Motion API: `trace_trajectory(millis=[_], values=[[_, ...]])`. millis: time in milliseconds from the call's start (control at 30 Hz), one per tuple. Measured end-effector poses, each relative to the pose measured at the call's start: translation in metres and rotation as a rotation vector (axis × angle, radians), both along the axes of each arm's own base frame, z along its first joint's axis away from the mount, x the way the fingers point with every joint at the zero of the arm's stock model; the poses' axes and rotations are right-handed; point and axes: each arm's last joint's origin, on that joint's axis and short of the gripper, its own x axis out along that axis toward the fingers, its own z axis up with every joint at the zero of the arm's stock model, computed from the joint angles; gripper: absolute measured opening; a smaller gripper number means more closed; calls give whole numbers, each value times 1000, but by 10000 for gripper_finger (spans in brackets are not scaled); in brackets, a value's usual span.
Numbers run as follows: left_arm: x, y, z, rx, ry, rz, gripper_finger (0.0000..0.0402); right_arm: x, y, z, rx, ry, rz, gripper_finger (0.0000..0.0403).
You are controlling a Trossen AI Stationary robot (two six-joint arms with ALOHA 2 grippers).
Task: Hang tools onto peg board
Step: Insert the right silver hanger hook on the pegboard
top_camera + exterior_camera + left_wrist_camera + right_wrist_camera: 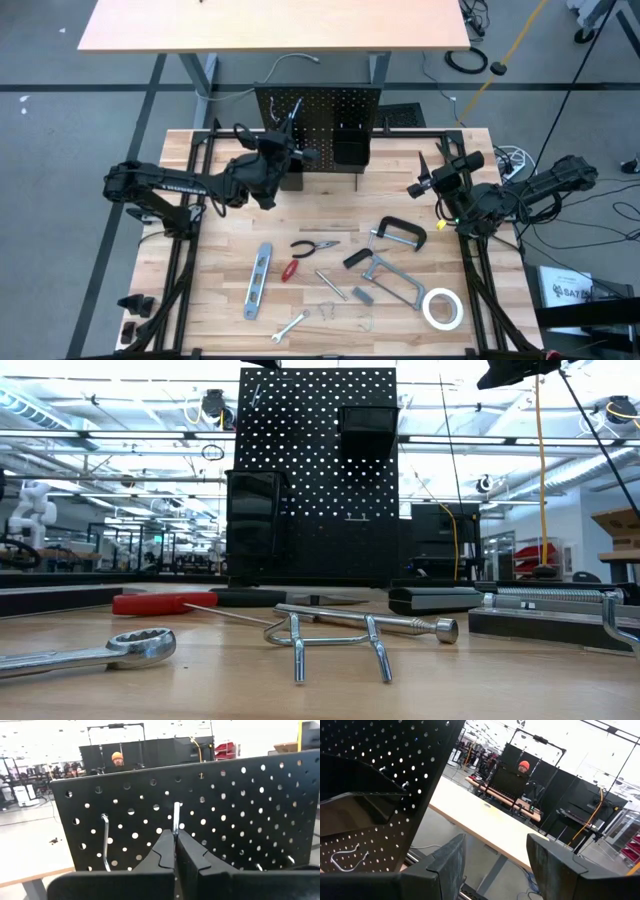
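The black peg board (320, 120) stands upright at the table's far edge, with a silver hook (105, 840) on its front. My left gripper (292, 135) is raised level in front of the board's left half, shut on another thin silver hook (176, 820). My right gripper (420, 176) hangs open in the air right of the board, with nothing between its fingers (451, 857). On the table lie the level (259, 280), pliers (315, 246), red-handled screwdriver (292, 270), C-clamp (400, 232), hacksaw, wrench (290, 326) and tape roll (441, 308). My left gripper pinches the silver hook's straight shaft (176, 831) between its two fingertips. The fingers come level from the table's near side, pointing at the board's front. The shaft stands up past the fingertips, clear of the table, with its far end at the board's face; I cannot tell whether it sits in a hole.
Two black bins (348, 145) (252, 510) sit on the board's front. Loose silver hooks (345, 312) and a small grey block (362, 294) lie among the tools. Another table (275, 25) stands beyond the board, and a person (117, 757) shows behind it. Cables trail at the right (520, 160).
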Motion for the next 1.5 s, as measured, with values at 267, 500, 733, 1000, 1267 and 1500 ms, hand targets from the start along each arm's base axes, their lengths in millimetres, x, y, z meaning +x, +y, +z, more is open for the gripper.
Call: trace_trajectory(millis=[267, 500, 733, 1000, 1267, 1500], values=[[-1, 7, 4, 17, -24, 2, 0, 1, 0, -3, 2, -6, 4, 201], [-2, 12, 4, 15, -32, 17, 0, 1, 0, -3, 6, -17, 4, 201], [-1, 2, 4, 9, -40, -9, 0, 1, 0, -3, 1, -5, 9, 201], [-1, -4, 4, -1, -37, 1, 0, 2, 0, -2, -5, -5, 54, 201], [-2, -4, 3, -14, -48, 32, 0, 2, -3, -1, -1, -20, 33, 201], [-2, -9, 14, -17, -82, 18, 0, 3, -4, -1, -1, -19, 27, 201]])
